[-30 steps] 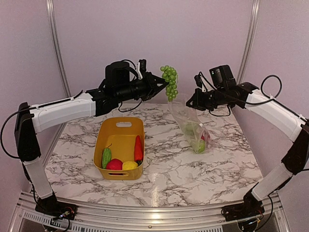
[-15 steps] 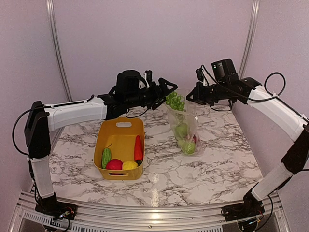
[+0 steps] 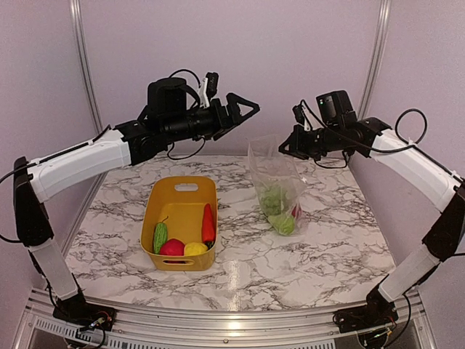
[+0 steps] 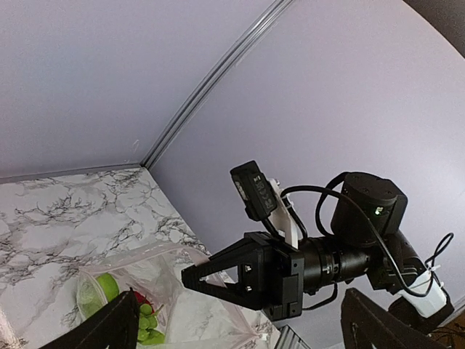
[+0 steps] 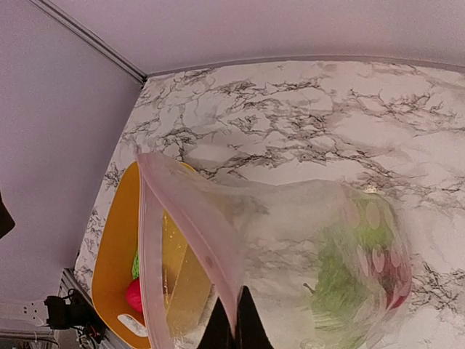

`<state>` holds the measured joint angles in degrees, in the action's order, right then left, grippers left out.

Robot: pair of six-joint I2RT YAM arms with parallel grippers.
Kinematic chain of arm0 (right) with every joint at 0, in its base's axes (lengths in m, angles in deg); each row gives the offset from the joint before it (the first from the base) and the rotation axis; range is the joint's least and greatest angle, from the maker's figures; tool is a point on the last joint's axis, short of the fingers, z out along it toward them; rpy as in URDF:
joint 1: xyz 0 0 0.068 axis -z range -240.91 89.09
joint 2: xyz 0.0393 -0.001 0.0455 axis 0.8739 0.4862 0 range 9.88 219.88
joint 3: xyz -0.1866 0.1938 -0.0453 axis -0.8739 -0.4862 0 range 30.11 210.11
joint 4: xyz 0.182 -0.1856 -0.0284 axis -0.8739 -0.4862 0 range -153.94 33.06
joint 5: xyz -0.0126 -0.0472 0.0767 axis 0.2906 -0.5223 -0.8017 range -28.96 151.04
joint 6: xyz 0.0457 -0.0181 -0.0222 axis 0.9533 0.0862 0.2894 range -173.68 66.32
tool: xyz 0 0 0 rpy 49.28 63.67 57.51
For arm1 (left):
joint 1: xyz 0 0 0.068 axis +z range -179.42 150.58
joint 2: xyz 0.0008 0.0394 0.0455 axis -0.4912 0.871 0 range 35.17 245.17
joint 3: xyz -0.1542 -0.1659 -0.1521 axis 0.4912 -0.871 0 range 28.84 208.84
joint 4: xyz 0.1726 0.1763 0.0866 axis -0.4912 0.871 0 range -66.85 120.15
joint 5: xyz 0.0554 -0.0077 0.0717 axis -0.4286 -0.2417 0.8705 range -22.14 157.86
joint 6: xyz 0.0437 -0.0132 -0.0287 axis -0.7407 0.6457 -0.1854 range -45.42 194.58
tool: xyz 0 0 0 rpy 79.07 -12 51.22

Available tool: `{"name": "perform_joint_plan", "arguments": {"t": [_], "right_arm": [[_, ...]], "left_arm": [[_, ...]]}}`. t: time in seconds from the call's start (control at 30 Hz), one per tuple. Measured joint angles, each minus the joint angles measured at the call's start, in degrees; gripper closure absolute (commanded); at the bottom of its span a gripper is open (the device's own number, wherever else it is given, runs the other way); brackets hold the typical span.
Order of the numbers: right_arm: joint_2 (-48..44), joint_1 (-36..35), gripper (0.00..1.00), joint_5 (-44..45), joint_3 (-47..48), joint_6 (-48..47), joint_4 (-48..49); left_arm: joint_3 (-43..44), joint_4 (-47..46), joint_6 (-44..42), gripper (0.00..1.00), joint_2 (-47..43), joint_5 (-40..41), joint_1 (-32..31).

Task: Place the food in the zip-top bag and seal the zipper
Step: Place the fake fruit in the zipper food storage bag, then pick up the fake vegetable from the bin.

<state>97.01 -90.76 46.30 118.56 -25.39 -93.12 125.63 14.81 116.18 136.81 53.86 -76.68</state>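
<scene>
From above, the left gripper (image 3: 245, 109), which half a second ago hung over the bag's mouth with a green bunch, is now up-left of the bag (image 3: 277, 182), jaws apart and empty. The right gripper (image 3: 282, 150) still pinches the bag's upper right edge, and the yellow tub (image 3: 182, 211) left of the bag holds four pieces. The left wrist view shows the grapes (image 4: 145, 321) low in the bag beside green and red food. The right wrist view shows the fingers closed on the zipper (image 5: 190, 218), with the mouth gaping.
</scene>
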Motion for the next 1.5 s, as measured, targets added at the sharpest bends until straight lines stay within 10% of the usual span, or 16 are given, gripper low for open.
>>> {"name": "perform_joint_plan", "arguments": {"t": [0.4, 0.5, 0.87, 1.5], "right_arm": [[1.3, 4.4, 1.0, 0.8, 2.6, -3.5, -1.6], [0.0, 8.7, 1.0, 2.3, 2.9, -4.8, -2.1], [-2.1, 10.0, 1.0, 6.2, 5.3, -7.8, -2.7], [4.4, 1.1, 1.0, -0.4, -2.3, -2.8, 3.7]], "left_arm": [[-7.1, 20.0, -16.5, 0.01, -16.5, 19.8, 0.8], [-11.1, 22.1, -16.0, 0.14, -17.0, 18.4, 3.7], [-14.6, 40.7, -10.1, 0.34, -10.2, 17.7, 4.9], [-8.6, 39.9, -2.7, 0.55, 11.6, 15.6, 6.3]]}}
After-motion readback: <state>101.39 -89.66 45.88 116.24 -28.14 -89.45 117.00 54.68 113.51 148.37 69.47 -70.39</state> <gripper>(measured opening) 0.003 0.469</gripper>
